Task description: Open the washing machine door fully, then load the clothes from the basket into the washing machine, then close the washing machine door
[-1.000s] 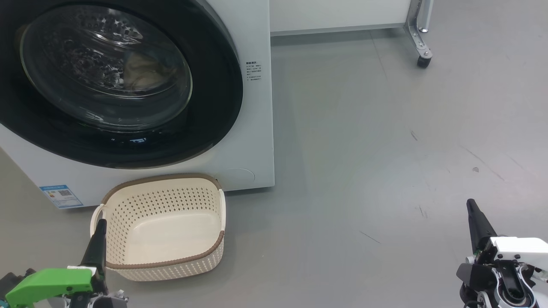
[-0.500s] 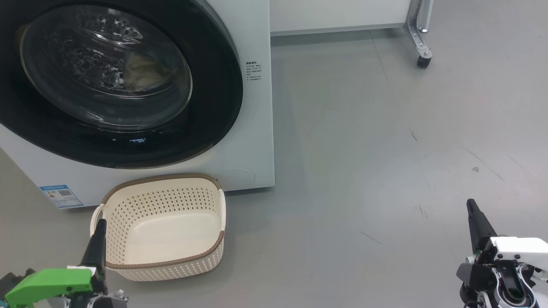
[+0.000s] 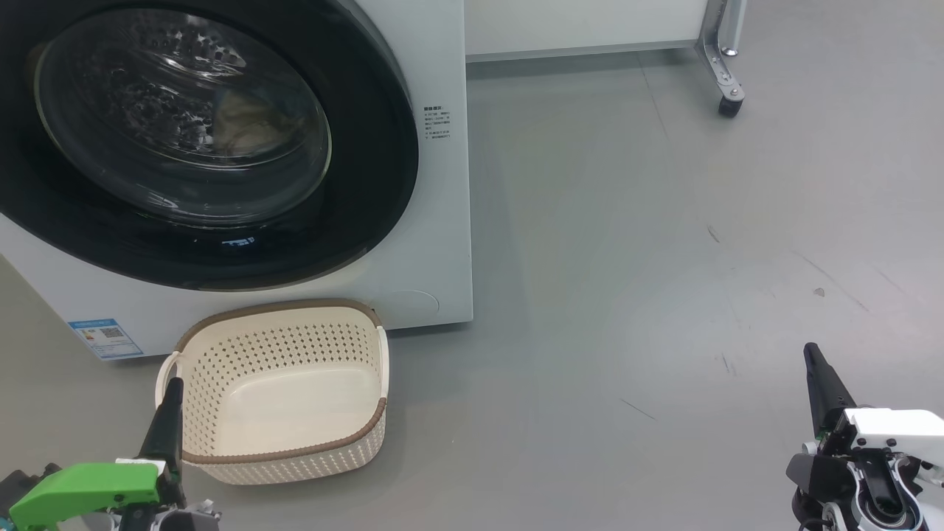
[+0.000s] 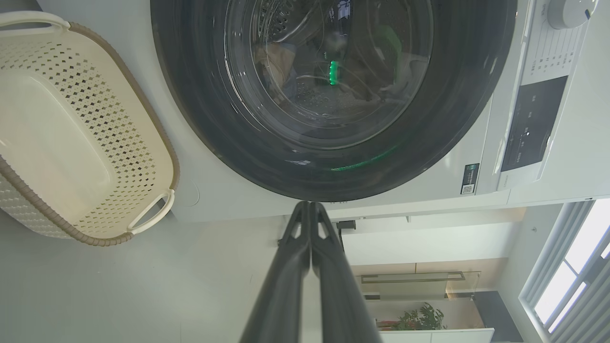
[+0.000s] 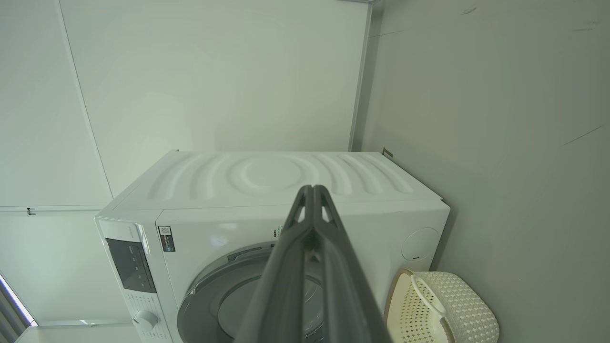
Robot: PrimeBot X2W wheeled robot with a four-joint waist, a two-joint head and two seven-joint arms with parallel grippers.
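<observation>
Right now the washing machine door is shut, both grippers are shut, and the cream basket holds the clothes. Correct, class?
No: the basket is empty, as the head view shows. The washing machine door is shut, and the left gripper and right gripper are shut.

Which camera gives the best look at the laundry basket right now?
The head view: the basket sits fully in frame before the washing machine, and you see straight into its empty inside. The left wrist view crops the basket at the frame edge; the right wrist view catches just one end.
</observation>
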